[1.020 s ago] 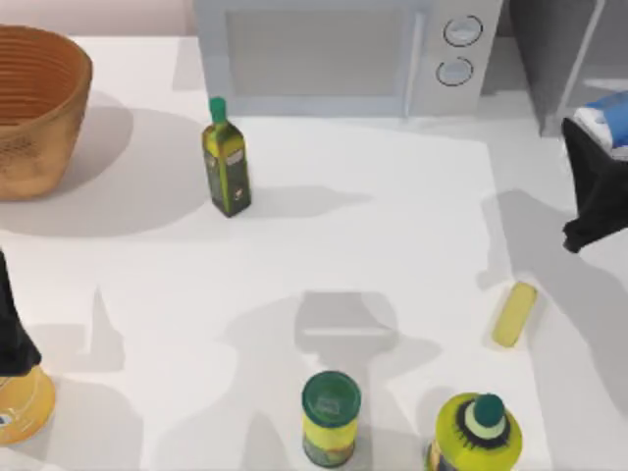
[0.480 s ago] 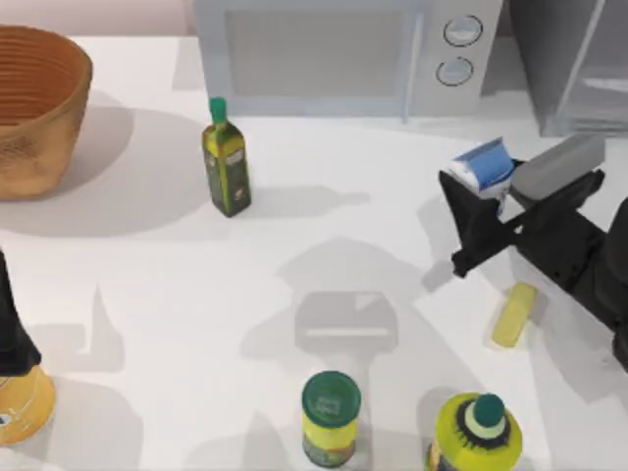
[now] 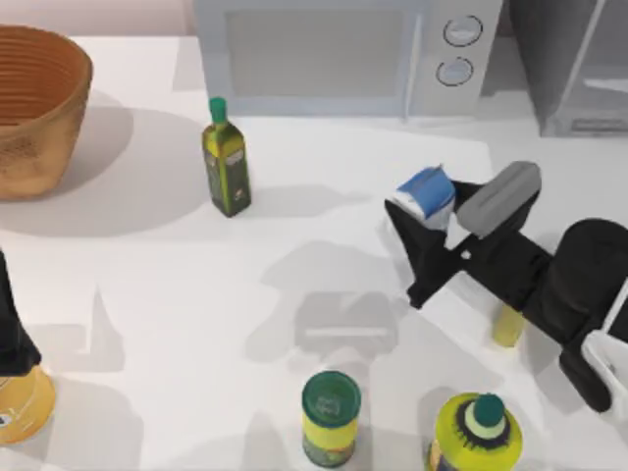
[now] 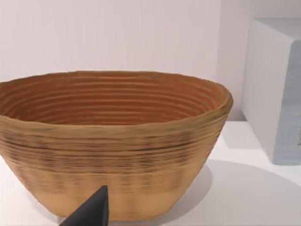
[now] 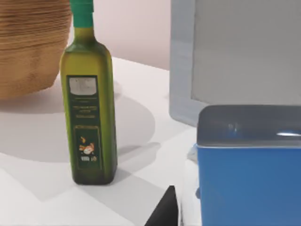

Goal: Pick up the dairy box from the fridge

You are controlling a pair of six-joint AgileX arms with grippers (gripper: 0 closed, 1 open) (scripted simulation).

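We are holding the dairy box [image 3: 424,193] in our right gripper [image 3: 429,235], the black fingers closed against it; the carton is sitting above the white table [image 3: 324,255], right of centre, well clear of the fridge [image 3: 574,59], which is standing at the table's far right corner; in the right wrist view the box [image 5: 249,179] is looming blue just before the camera, with one dark finger [image 5: 164,212] beside it. Our right arm is reaching in from the right edge, passing over the yellow stick-shaped block [image 3: 507,329]. The green oil bottle [image 3: 226,162] is standing upright left of the box, in front of the pale microwave [image 3: 348,54]; the wrist view is showing that bottle [image 5: 89,103] too. Near the front edge a green-lidded can [image 3: 331,417] and a yellow bottle [image 3: 476,432] are standing side by side, apart. Our left arm is sitting parked at the left edge beside an orange object [image 3: 22,407]; whether its gripper is open, we cannot tell; its wrist camera is facing the woven basket [image 4: 110,141], which is resting at the far left corner [image 3: 34,103].
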